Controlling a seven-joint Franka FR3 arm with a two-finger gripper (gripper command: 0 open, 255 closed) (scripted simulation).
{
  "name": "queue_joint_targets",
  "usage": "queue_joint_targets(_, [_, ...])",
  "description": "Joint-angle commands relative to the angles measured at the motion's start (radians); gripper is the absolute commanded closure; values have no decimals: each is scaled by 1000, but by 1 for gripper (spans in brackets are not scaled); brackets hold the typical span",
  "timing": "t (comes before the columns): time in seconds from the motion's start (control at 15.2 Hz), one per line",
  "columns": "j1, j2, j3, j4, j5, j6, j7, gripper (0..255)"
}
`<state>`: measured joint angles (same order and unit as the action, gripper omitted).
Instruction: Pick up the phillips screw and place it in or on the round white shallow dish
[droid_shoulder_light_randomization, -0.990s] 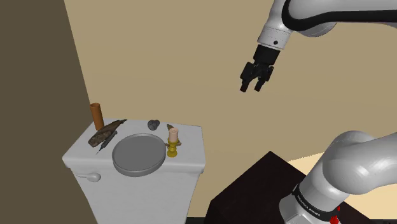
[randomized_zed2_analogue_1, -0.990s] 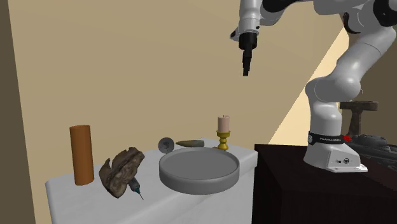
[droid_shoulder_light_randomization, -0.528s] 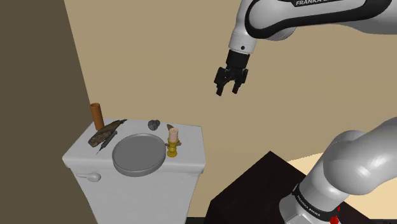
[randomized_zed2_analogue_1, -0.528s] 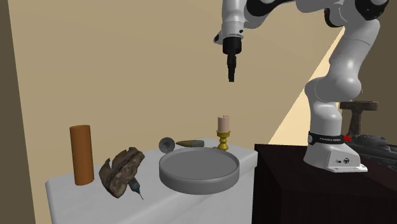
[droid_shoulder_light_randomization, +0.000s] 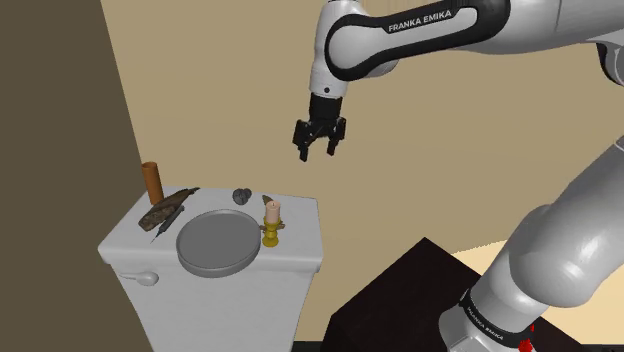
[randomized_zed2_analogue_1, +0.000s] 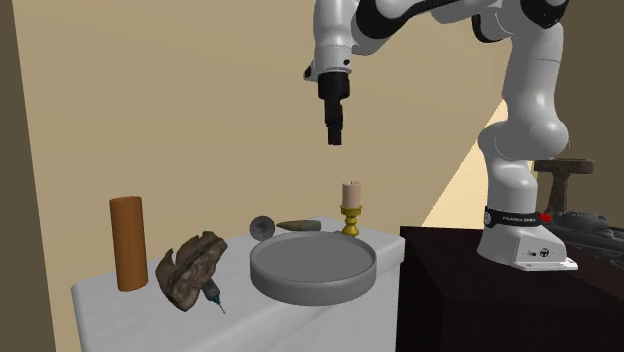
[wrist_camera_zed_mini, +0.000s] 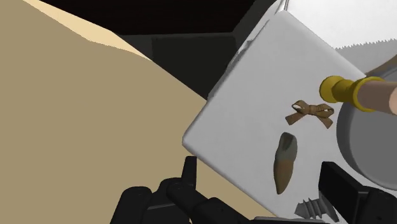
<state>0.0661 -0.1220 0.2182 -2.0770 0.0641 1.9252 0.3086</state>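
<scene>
tool (droid_shoulder_light_randomization: 318, 155) black, two-pronged, spread; screw (wrist_camera_zed_mini: 312, 208) grey, threaded.

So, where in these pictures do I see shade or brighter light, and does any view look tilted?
Shoulder view: the side wall at its left is much darker than the tan back wall; the dish looks grey. Second exterior view: a paler wedge shows low behind the arm. Wrist view: rolled, so the white surface slants; a paler strip edges the tan area.
</scene>
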Motion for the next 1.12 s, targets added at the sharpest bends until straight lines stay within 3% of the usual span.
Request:
queue_joint_targets(0.0, [10, 86, 19, 66, -27, 6, 36, 0])
queue_joint_targets(0.4, [56, 344, 53, 293, -119, -12, 135, 0])
queue_joint_targets(0.79, [103, 624, 93, 590, -226, -88, 218, 0])
queue_joint_targets(0.86, [101, 479, 92, 542, -200, -309, 428, 0])
queue_joint_targets(1.06, [101, 509, 96, 532, -215, -229, 398, 0])
